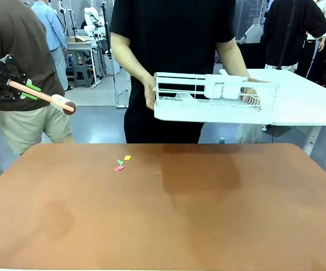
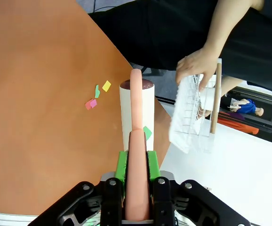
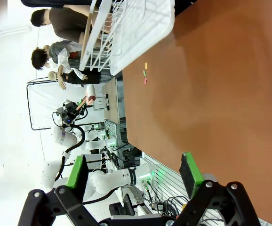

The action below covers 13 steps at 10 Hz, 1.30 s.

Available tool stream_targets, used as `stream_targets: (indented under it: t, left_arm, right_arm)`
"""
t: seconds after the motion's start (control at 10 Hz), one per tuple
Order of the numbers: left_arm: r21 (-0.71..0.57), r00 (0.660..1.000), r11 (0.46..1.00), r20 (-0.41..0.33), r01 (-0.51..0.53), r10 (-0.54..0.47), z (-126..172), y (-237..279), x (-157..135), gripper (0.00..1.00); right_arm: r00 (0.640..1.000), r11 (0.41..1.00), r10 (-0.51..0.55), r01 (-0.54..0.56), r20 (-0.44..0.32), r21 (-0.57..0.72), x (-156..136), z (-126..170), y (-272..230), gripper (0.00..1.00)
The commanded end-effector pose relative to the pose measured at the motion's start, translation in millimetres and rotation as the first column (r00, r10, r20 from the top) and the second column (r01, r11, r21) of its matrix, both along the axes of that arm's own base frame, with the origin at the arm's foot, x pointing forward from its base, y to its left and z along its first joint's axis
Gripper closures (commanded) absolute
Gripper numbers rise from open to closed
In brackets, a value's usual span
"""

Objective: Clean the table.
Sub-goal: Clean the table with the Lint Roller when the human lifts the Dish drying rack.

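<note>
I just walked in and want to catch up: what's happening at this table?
The left gripper is shut on a lint roller with a pinkish handle and white roll, raised at the left. A person holds a white wire rack over the far side of the reddish-brown table. Small yellow, green and pink scraps lie on it. The right gripper is open.

On table [image 1: 219, 226], left of centre toward far edge: four paper scraps [image 1: 121, 164], close together. Above far edge, right of centre, clear of tabletop: wire rack [image 1: 208, 107], in person's hands [image 1: 150, 93]. Behind rack, far right: second table [image 1: 315, 104]. Far left, raised near table's far left corner: roller [image 1: 67, 105], clamped in left gripper [image 1: 30, 89].
</note>
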State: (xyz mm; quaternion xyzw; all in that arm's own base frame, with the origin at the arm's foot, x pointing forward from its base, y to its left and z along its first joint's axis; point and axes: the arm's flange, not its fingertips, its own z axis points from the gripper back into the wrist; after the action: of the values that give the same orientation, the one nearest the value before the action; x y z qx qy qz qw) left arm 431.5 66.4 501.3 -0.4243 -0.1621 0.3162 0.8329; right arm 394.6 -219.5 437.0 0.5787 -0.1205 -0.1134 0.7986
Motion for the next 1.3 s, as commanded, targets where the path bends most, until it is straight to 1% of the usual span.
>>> stream_targets:
  t: [0.0, 0.1, 0.2, 0.3, 0.4, 0.5, 0.6, 0.7, 0.8, 0.9, 1.0, 1.1, 1.2]
  left_arm:
    - [0.001, 1.000, 1.000, 0.001, -0.001, 0.001, 0.3, 0.5, -0.2, 1.00]
    - [0.001, 1.000, 1.000, 0.001, -0.001, 0.001, 0.3, 0.5, -0.2, 1.00]
    - [0.000, 1.000, 1.000, 0.000, 0.000, 0.000, 0.0, 0.0, 0.0, 0.79]
    - [0.103, 0.990, 0.985, -0.058, 0.137, -0.132, 13.8, -7.7, 6.6, 0.79]
    - [0.318, 0.899, 0.846, -0.053, 0.429, -0.436, 29.7, -15.2, 20.6, 0.79]
    - [0.421, 0.825, 0.727, -0.109, 0.543, -0.554, 43.0, -18.3, 45.7, 0.79]
    - [0.505, 0.794, 0.648, -0.135, 0.570, -0.593, 50.7, -22.5, 79.8, 0.79]
    - [0.497, 0.737, 0.587, -0.178, 0.639, -0.652, 48.3, -26.8, 103.0, 0.79]
    - [0.521, 0.705, 0.543, -0.172, 0.658, -0.688, 37.1, -33.3, 125.8, 0.79]
    - [0.502, 0.702, 0.557, -0.154, 0.662, -0.695, 20.5, -40.0, 145.5, 0.79]
    - [0.450, 0.697, 0.570, -0.189, 0.688, -0.692, -2.6, -43.3, 158.7, 0.79]
    - [0.440, 0.706, 0.576, -0.229, 0.689, -0.670, -28.4, -46.4, 171.0, 0.79]
    - [0.385, 0.719, 0.617, -0.237, 0.687, -0.653, -42.8, -46.6, 180.7, 0.79]
  right_arm:
    - [1.000, 1.000, 0.007, -0.007, 0.024, 0.011, 1.1, 1.8, 0.0, 0.00]
    - [1.000, 1.000, 0.007, -0.007, 0.024, 0.011, 1.1, 1.8, 0.0, 0.00]
    - [1.000, 1.000, 0.007, -0.007, 0.024, 0.011, 1.1, 1.8, 0.0, 0.00]
    - [1.000, 1.000, 0.007, -0.007, 0.024, 0.011, 1.1, 1.8, 0.0, 0.00]
    - [1.000, 1.000, 0.007, -0.007, 0.024, 0.011, 1.1, 1.8, 0.0, 0.00]
    - [1.000, 1.000, 0.007, -0.007, 0.024, 0.011, 1.1, 1.8, 0.0, 0.00]
    - [1.000, 1.000, 0.007, -0.007, 0.024, 0.011, 1.1, 1.8, 0.0, 0.00]
    - [1.000, 1.000, 0.007, -0.007, 0.024, 0.011, 1.1, 1.8, 0.0, 0.00]
    - [1.000, 1.000, 0.007, -0.007, 0.024, 0.011, 1.1, 1.8, 0.0, 0.00]
    - [1.000, 1.000, 0.007, -0.007, 0.024, 0.011, 1.1, 1.8, 0.0, 0.00]
    - [1.000, 1.000, 0.007, -0.007, 0.024, 0.011, 1.1, 1.8, 0.0, 0.00]
    - [1.000, 1.000, 0.007, -0.007, 0.024, 0.011, 1.1, 1.8, 0.0, 0.00]
    - [1.000, 1.000, 0.007, -0.007, 0.024, 0.011, 1.1, 1.8, 0.0, 0.00]
